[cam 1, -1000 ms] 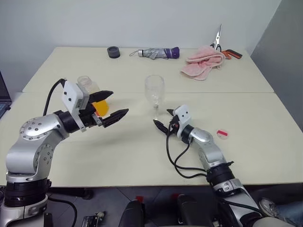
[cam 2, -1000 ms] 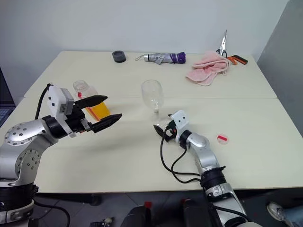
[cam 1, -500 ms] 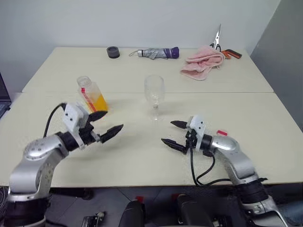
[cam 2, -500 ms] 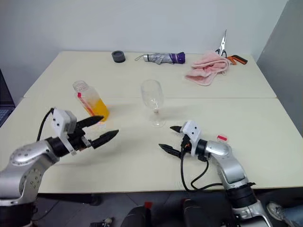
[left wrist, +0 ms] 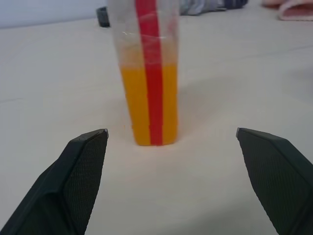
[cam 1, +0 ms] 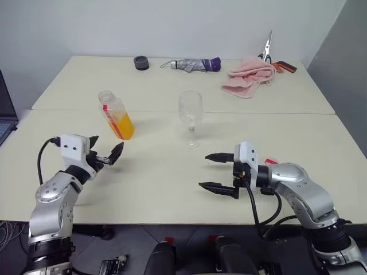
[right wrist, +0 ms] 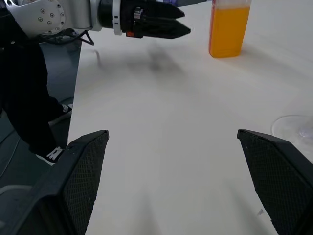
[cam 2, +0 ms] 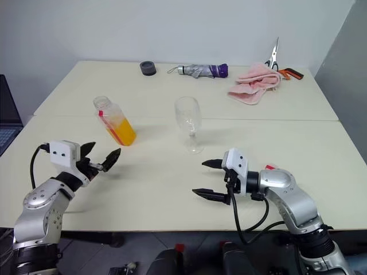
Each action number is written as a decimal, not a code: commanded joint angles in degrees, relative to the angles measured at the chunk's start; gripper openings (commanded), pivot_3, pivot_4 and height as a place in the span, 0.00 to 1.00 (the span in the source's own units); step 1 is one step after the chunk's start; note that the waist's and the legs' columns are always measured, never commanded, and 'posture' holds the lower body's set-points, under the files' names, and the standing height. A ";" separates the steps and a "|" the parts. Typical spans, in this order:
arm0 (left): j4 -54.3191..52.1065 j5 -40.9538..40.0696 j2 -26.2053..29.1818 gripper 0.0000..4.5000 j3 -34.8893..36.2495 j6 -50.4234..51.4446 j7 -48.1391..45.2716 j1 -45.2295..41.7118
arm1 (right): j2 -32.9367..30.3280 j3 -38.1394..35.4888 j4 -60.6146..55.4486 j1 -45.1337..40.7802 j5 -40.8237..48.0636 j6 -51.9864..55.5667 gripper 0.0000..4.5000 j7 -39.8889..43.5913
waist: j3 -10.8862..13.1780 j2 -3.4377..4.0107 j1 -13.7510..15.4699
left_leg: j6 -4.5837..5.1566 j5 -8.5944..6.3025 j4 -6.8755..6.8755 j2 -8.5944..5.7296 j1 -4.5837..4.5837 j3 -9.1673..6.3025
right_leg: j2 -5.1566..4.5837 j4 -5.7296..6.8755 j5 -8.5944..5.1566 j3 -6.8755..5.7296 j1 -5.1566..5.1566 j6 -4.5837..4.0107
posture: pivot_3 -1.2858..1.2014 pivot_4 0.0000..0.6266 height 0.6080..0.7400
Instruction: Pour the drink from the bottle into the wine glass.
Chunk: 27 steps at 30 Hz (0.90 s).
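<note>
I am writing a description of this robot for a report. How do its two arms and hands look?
Both arms are silver-grey metal with rounded joints and black segments. Each ends in a white box-shaped wrist block and a hand with two black, pointed, textured fingers: left hand, right hand. A black cable loops from each wrist. Small red-orange marks sit near the fingers' base.

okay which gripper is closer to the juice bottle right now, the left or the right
Left. The left gripper hangs open just in front of the bottle, aimed at it. The right gripper, also open, is across the table, in front of the wine glass.
</note>
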 commanded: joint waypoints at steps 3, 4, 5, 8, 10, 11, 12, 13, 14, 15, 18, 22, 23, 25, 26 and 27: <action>0.77 -0.66 0.42 1.00 1.28 -0.97 0.87 -3.40 | 0.98 -1.21 -1.98 -1.00 0.28 -1.49 1.00 -2.67 | 0.00 0.00 0.00 | 0.00 0.00 -0.01 0.01 0.00 0.01 | 0.00 0.00 0.00 0.00 0.00 0.00 | 0.52 0.24 1.00; 1.16 -0.77 0.57 1.00 1.04 -0.86 0.55 -4.08 | 1.19 -1.21 -1.98 -1.16 0.15 -1.68 1.00 -3.16 | 0.00 0.00 0.01 | 0.00 0.00 -0.01 0.01 0.00 0.00 | 0.00 0.00 0.00 -0.01 0.00 0.00 | 0.52 0.24 1.00; 1.64 -0.74 0.84 1.00 0.65 -0.62 0.09 -4.86 | 1.45 -1.23 -2.26 -1.35 -0.12 -1.76 1.00 -3.95 | 0.00 0.00 0.02 | -0.01 0.00 -0.01 0.00 -0.01 -0.01 | 0.00 0.00 0.00 -0.02 0.00 0.00 | 0.52 0.24 1.00; 3.26 -0.18 1.34 1.00 0.06 -0.73 -0.71 -6.64 | 2.46 -1.39 -2.99 -1.75 -1.02 -2.28 1.00 -6.32 | 0.00 0.00 0.01 | -0.01 0.00 0.00 -0.01 -0.01 -0.01 | 0.00 0.00 0.00 -0.02 0.00 0.00 | 0.52 0.24 1.00; 4.18 0.14 1.62 1.00 -0.02 -0.95 -1.14 -7.69 | 2.89 -1.63 -4.23 -1.66 -0.74 -1.95 1.00 -7.81 | 0.00 0.00 0.01 | -0.01 0.00 -0.01 -0.02 -0.01 0.01 | 0.01 0.00 0.00 -0.02 0.00 0.00 | 0.52 0.24 1.00; 4.58 0.26 1.71 1.00 -0.02 -1.08 -1.31 -8.13 | 2.93 -1.71 -5.00 -1.54 -0.43 -1.75 1.00 -8.29 | 0.00 0.00 0.01 | -0.01 0.00 -0.01 -0.01 -0.01 -0.01 | 0.01 0.00 0.00 -0.02 0.00 0.00 | 0.52 0.24 1.00; 4.92 0.35 1.79 1.00 -0.02 -1.18 -1.45 -8.50 | 2.95 -1.81 -5.69 -1.44 -0.19 -1.61 1.00 -8.73 | 0.00 0.00 0.01 | -0.01 0.00 -0.01 -0.01 -0.02 -0.01 | 0.00 0.00 0.00 -0.02 0.00 0.00 | 0.52 0.24 1.00; 5.24 0.38 1.85 1.00 -0.02 -1.20 -1.53 -8.93 | 2.90 -2.02 -6.39 -1.41 0.13 -1.34 1.00 -9.13 | 0.00 0.00 0.01 | -0.01 0.00 -0.01 -0.01 -0.02 -0.02 | 0.00 0.00 0.00 -0.02 -0.01 -0.01 | 0.52 0.24 1.00; 5.53 0.43 1.91 1.00 -0.04 -1.24 -1.63 -9.30 | 2.81 -2.22 -6.98 -1.44 0.47 -1.03 1.00 -9.48 | 0.00 0.00 0.02 | -0.01 0.00 -0.01 0.00 -0.03 -0.03 | 0.00 0.00 0.00 -0.03 0.00 -0.01 | 0.52 0.24 1.00; 5.88 0.48 1.96 1.00 -0.09 -1.31 -1.81 -9.71 | 2.65 -2.40 -7.50 -1.53 0.71 -0.73 1.00 -9.74 | 0.00 0.00 0.03 | -0.01 0.00 -0.01 0.00 -0.03 -0.04 | 0.00 0.00 0.00 -0.04 0.00 0.00 | 0.52 0.24 1.00; 7.15 0.59 2.11 1.00 -0.33 -1.55 -2.58 -11.02 | 2.20 -2.51 -8.58 -2.05 0.82 -0.23 1.00 -10.18 | 0.00 0.00 0.05 | -0.01 0.00 0.00 -0.01 -0.05 -0.06 | 0.00 0.00 0.00 -0.06 -0.01 -0.01 | 0.52 0.24 1.00; 9.29 0.77 2.50 1.00 -1.06 -1.85 -4.11 -13.06 | 2.11 -2.27 -9.31 -3.35 0.59 0.35 1.00 -10.75 | 0.00 0.00 0.04 | -0.01 0.00 0.00 -0.03 -0.05 -0.05 | 0.01 0.00 0.00 -0.07 0.00 0.00 | 0.52 0.24 1.00; 9.91 0.90 2.61 1.00 -1.21 -2.02 -4.26 -13.55 | 2.16 -2.25 -9.38 -3.62 0.66 0.53 1.00 -10.92 | 0.00 0.00 0.04 | -0.01 0.00 0.00 -0.03 -0.04 -0.05 | 0.01 0.00 0.00 -0.07 -0.01 0.00 | 0.52 0.24 1.00; 11.32 1.18 2.90 1.00 -1.57 -2.54 -4.78 -14.68 | 2.24 -2.08 -9.48 -4.05 0.79 0.71 1.00 -11.10 | 0.00 0.00 0.05 | -0.01 0.00 0.00 -0.03 -0.05 -0.04 | 0.01 0.00 0.00 -0.07 -0.01 -0.01 | 0.52 0.24 1.00; 12.02 1.31 3.00 1.00 -1.69 -2.83 -5.01 -15.23 | 2.25 -1.97 -9.52 -4.18 0.85 0.76 1.00 -11.12 | 0.00 0.00 0.05 | -0.01 0.01 0.00 -0.04 -0.05 -0.05 | 0.02 0.00 0.01 -0.07 -0.01 -0.01 | 0.52 0.24 1.00; 12.50 1.40 3.05 1.00 -1.76 -3.03 -5.18 -15.60 | 2.25 -1.90 -9.54 -4.26 0.89 0.79 1.00 -11.12 | 0.00 0.00 0.05 | -0.01 0.01 0.00 -0.04 -0.05 -0.05 | 0.01 0.00 0.01 -0.08 -0.01 -0.01 | 0.52 0.24 1.00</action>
